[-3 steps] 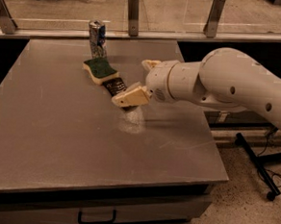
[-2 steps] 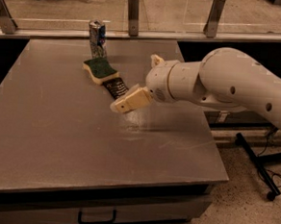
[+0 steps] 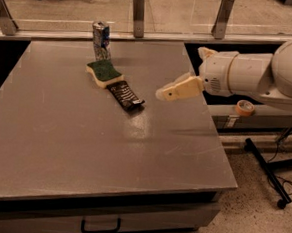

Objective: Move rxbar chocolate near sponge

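The rxbar chocolate [image 3: 125,95], a flat black wrapper with white lettering, lies on the grey table [image 3: 83,149], angled, with its far end touching the sponge [image 3: 104,72]. The sponge is pale yellow with a dark green top and sits toward the back of the table. My gripper [image 3: 181,76] hovers above the table's right side, to the right of the bar and clear of it. It is open and holds nothing.
A crushed silver-blue can [image 3: 100,40] stands upright just behind the sponge. A glass barrier with metal posts [image 3: 138,7] runs along the table's far edge. A roll of tape [image 3: 244,107] lies on a ledge to the right. The table's right edge is under my arm.
My gripper has pulled back to the right, away from the bar. The bar, earlier partly behind the fingers, now lies in full view beside the sponge.
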You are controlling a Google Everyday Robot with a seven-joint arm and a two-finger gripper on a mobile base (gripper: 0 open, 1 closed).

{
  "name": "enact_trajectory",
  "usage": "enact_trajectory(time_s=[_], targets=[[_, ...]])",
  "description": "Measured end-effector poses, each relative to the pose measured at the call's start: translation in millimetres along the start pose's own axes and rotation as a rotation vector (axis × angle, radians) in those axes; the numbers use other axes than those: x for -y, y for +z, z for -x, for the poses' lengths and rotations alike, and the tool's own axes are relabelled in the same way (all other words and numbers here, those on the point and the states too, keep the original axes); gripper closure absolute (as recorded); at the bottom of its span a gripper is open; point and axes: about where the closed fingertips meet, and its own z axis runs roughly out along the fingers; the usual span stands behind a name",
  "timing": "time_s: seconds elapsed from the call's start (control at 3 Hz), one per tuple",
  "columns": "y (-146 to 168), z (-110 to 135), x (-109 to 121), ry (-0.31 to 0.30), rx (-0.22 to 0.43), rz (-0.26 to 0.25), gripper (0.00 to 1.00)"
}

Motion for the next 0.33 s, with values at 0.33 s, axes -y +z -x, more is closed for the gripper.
enact_trajectory(time_s=[0.33], targets=[[-2.1,6.6,1.8,-0.007,0.008,-0.002,0.0]])
